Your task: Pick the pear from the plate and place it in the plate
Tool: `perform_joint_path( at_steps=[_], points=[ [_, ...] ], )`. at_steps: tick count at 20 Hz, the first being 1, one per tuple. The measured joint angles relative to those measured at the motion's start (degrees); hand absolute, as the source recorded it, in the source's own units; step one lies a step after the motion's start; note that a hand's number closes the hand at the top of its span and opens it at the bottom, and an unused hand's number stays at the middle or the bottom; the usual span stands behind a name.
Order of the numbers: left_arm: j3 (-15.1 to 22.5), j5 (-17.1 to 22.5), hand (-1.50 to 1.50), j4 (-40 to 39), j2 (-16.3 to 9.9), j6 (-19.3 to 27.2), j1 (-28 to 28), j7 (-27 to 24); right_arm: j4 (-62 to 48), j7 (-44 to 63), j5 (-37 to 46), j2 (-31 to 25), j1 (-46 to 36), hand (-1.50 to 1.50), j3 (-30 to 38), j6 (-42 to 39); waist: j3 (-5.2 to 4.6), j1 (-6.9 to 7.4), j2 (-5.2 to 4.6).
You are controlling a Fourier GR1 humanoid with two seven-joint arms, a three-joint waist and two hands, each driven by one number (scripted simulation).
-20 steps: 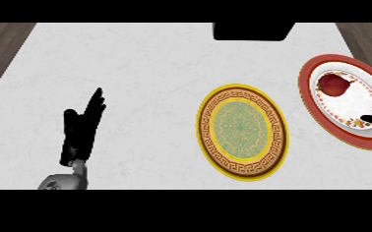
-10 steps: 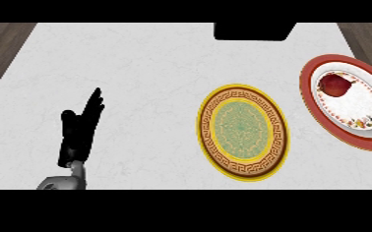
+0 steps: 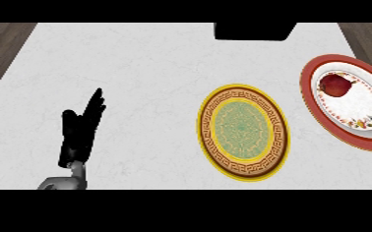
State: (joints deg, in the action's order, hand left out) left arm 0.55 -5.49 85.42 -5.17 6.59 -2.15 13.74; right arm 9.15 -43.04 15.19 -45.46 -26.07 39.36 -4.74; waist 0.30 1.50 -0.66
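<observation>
A dark red pear (image 3: 333,84) lies on a white plate with a red rim (image 3: 314,101) at the right edge of the head view. Left of it, on the marble counter, sits a yellow-rimmed plate with a brown key-pattern band and a green centre (image 3: 242,130); nothing lies on it. My left hand (image 3: 78,132) rests at the lower left, open with fingers straight and pointing up, far from both plates. My right hand does not show.
A black box-like object (image 3: 254,31) stands at the counter's far edge, above the yellow plate. Dark wooden floor (image 3: 15,37) shows past the counter's upper left and upper right corners.
</observation>
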Motion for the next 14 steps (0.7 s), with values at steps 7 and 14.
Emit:
perform_joint_path(
  at_steps=[7,14],
  points=[
    [-0.2,-0.4,0.0,-1.4,0.4,0.2,-0.8,-0.9,-0.7,-0.6,-1.6,-0.7,1.7,-1.5,1.4,2.1,0.06,0.1,-0.1],
    [-0.5,-0.3,0.0,-2.1,0.3,0.0,-0.6,-2.0,-1.0,0.7,-2.3,-2.7,2.9,-1.5,2.0,2.8,0.11,0.22,-0.15]
  ],
)
